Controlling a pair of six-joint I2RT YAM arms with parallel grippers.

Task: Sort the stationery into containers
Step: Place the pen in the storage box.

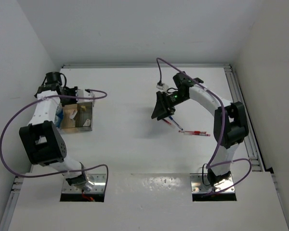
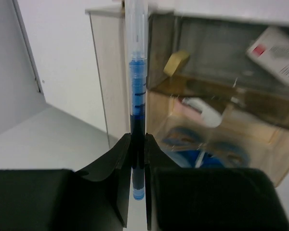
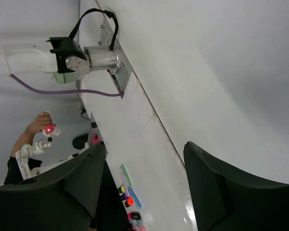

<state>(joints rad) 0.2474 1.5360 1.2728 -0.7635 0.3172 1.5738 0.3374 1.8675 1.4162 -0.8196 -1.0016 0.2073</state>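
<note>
The box (image 1: 88, 126) stands far left of the pens (image 1: 196, 133).

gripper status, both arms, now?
Left gripper: closed, holding a blue pen.
Right gripper: open, empty.

Top view down on table (image 1: 135, 144), left wrist close on clear box (image 2: 216, 53), shared overhead, right wrist tilted

I see a white tabletop (image 1: 130, 149) boxed in by plain white walls (image 1: 135, 29), an aluminium rail (image 1: 242, 113) along its right edge, under soft, even light.
</note>
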